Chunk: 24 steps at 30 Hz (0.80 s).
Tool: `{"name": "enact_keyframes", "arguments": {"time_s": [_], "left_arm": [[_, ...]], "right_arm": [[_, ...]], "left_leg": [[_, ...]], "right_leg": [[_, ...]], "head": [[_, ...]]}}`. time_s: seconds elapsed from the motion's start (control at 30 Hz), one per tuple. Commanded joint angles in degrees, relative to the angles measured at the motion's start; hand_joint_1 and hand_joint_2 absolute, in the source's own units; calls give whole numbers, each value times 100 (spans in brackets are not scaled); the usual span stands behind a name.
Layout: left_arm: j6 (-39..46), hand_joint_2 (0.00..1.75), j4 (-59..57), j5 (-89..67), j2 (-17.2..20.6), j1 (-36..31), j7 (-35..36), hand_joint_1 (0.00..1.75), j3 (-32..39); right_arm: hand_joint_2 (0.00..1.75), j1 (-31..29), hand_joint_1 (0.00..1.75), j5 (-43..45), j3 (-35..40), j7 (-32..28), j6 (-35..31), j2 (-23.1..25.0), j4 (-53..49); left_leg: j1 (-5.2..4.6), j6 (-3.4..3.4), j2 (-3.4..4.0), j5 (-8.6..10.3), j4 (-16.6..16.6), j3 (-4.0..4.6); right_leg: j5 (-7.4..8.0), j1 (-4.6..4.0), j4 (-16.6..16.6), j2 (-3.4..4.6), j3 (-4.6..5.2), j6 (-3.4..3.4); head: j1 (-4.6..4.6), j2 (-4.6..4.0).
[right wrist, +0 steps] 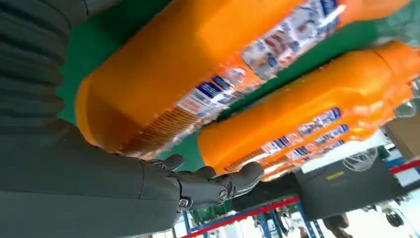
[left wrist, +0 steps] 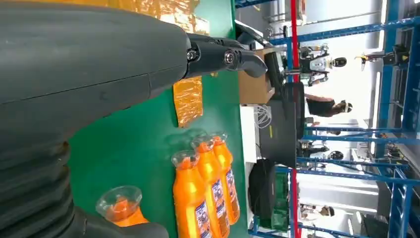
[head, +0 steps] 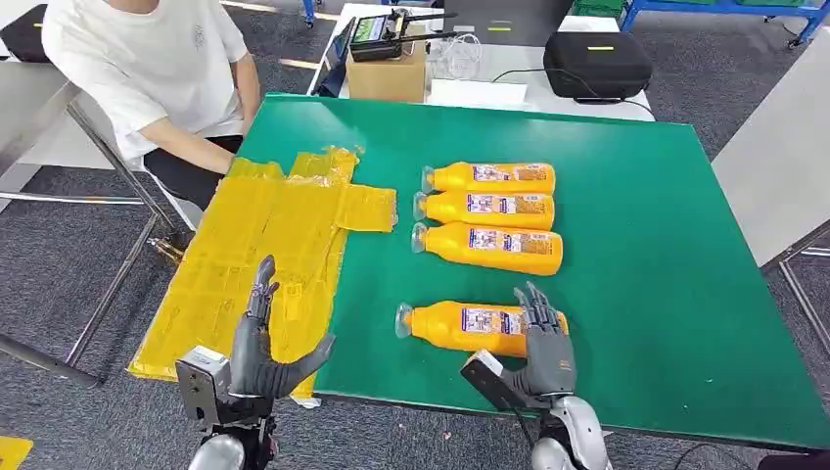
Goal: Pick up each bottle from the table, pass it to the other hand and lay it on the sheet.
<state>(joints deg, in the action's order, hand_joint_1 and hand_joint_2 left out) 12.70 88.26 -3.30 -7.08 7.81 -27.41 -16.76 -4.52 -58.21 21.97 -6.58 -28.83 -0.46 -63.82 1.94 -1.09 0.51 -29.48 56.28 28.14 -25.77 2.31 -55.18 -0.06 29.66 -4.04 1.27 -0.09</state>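
Four orange bottles lie on their sides on the green table [head: 646,225], clear caps to the left. Three lie side by side at the middle [head: 489,178] [head: 484,209] [head: 489,247]. The fourth, nearest bottle [head: 460,326] [right wrist: 198,64] lies alone by the front edge. My right hand [head: 543,343] [right wrist: 148,193] hovers over its base end with fingers spread, holding nothing. My left hand [head: 259,343] [left wrist: 124,64] is open above the near part of the yellow sheet [head: 264,245], thumb pointing right. The left wrist view shows the three bottles [left wrist: 208,193] and the near bottle's cap [left wrist: 119,203].
A person in a white shirt [head: 147,69] sits at the table's far left corner, a hand by the sheet. A cardboard box [head: 387,73] with a device and a black case [head: 597,64] stand on another table behind. Green surface lies bare to the right.
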Motion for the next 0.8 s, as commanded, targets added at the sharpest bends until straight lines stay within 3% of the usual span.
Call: {"name": "enact_keyframes", "arguments": {"time_s": [0.03,0.3,0.5,0.8], "left_arm": [[47,175,-191,-18,39,-108,39,0,-65],[103,175,22,-168,3,36,100,0,5],[-277,175,128,248,-112,131,342,0,107],[-782,175,208,636,-46,104,818,0,43]], "right_arm": [[175,-317,0,-119,5,131,123,-167,462],[175,-327,0,-990,101,899,91,-215,152],[175,-336,0,-1525,108,1455,496,-245,51],[175,-640,0,-1408,101,1675,1092,-348,515]], "left_leg": [[-2,10,-3,0,-7,-8],[1,27,2,-3,-26,-34],[-2,12,0,-3,-6,-8],[0,11,-1,0,-8,-13]], "right_leg": [[-1,-1,7,-1,-8,12],[1,-9,27,8,-30,40],[-2,-2,5,3,-7,16],[0,-3,9,1,-12,17]], "head": [[-2,0],[0,0],[0,0],[-2,0]]}}
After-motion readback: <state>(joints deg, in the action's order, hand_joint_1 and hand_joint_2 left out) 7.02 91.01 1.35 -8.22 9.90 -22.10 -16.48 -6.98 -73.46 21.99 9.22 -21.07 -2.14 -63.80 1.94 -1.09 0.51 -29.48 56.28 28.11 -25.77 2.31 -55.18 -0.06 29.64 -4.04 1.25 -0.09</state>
